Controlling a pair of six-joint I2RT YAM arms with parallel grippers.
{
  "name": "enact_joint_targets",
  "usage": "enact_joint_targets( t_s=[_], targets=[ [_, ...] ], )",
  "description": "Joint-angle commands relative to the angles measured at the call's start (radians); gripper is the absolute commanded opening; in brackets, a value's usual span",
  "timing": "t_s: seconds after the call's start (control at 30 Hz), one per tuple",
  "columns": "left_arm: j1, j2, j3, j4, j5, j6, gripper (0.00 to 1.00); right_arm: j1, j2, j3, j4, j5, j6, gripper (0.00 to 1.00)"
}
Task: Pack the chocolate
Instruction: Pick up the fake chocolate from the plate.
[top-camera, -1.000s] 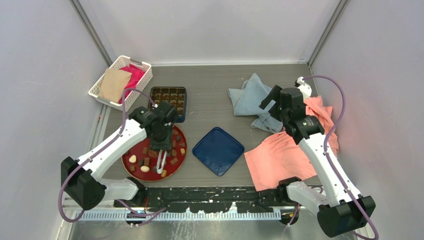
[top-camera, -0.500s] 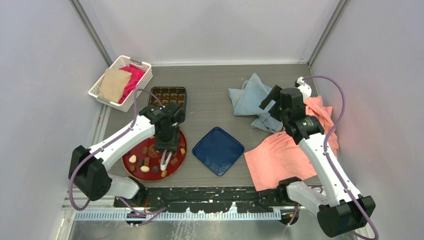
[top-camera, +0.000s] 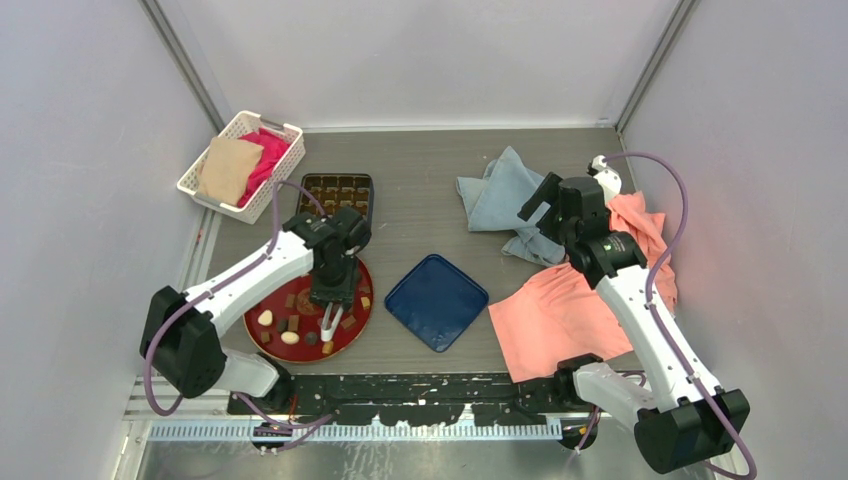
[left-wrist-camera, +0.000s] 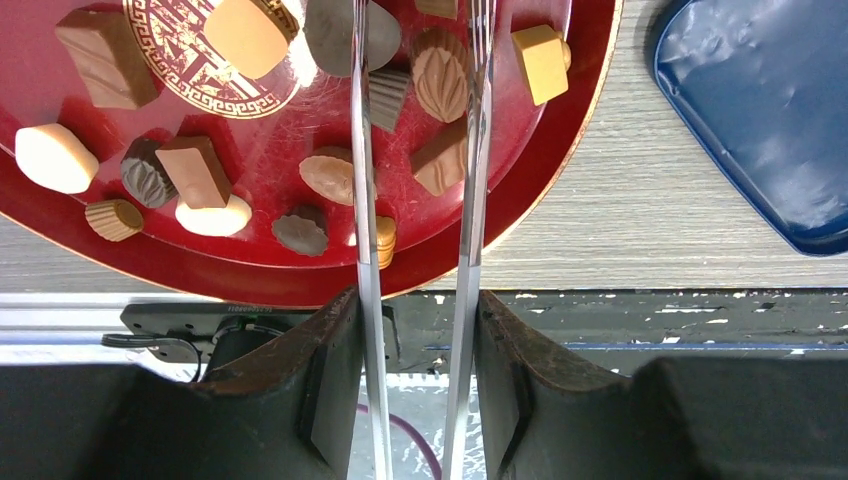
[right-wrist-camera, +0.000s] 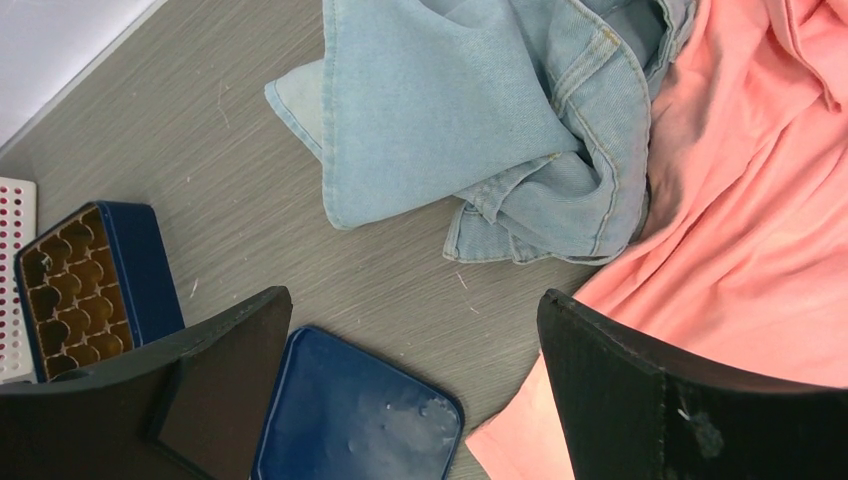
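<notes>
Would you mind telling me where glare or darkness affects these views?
Left wrist view: a white glare spot on the red plate near the top, and the metal tongs gleam; right wrist view: the denim cloth is sharp, the right claw dark and nearly featureless; top external view: even light, only soft shadows.

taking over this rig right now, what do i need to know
Left gripper: shut on the tongs, blades over the red plate; whether they pinch a piece is unclear.
Right gripper: open, empty, above the table by the denim cloth.
Chocolate: every piece in view lies on the plate. Box sits behind the plate; the cells the right wrist sees look empty. Blue lid lies beside the plate.
Done: tongs in hand. Left: move the pieces into the box, then probably lid it.
</notes>
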Motion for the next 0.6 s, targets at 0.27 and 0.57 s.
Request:
enact_joint_targets(
  t_s=[0.27,0.57],
  targets=[
    [-0.002,0.0,-0.04,0.054,0.038,-0.043,0.39,0.0,-0.003,-0.001,0.039,0.011,0.005,0.98],
    [-0.002,-0.018,-0.03,0.033,0.028,-0.05,0.33,0.0,-0.005,-0.006,0.043,0.008,0.009,0.98]
  ],
)
